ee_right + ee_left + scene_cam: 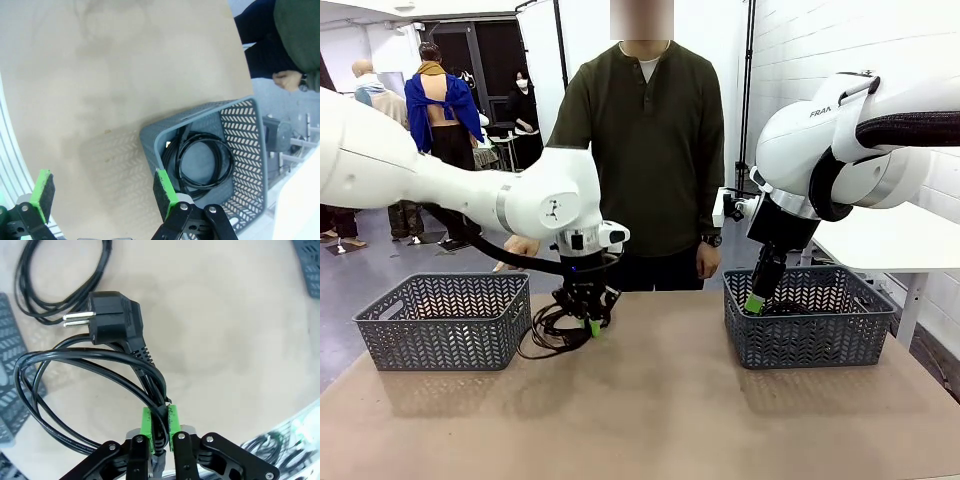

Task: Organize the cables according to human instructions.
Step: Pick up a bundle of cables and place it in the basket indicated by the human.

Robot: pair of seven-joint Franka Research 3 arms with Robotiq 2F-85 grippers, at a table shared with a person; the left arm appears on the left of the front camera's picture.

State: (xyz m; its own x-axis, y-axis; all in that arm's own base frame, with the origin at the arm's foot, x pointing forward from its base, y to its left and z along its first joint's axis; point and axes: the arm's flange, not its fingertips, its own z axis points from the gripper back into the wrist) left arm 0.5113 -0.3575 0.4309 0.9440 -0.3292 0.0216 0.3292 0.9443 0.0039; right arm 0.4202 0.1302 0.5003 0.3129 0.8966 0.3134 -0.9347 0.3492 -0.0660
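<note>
While the left gripper [159, 422] pinches one coiled cable [112, 322] between its green pads, low over the table [225, 340] beside the left basket [440, 320], a second cable [205, 162] lies in the right basket [240, 125], right gripper [102, 187] above it, jaws spread wide.

Table [660, 425]: tan-brown top, spanning the foreground.
Left basket [440, 322]: grey plastic with herringbone-slotted walls, on the table's left side.
Right basket [810, 342]: same kind, on the table's right side, well apart from the other.
Side table [895, 240]: white, behind the right basket.
Wall [810, 50]: white brick, far right.
</note>
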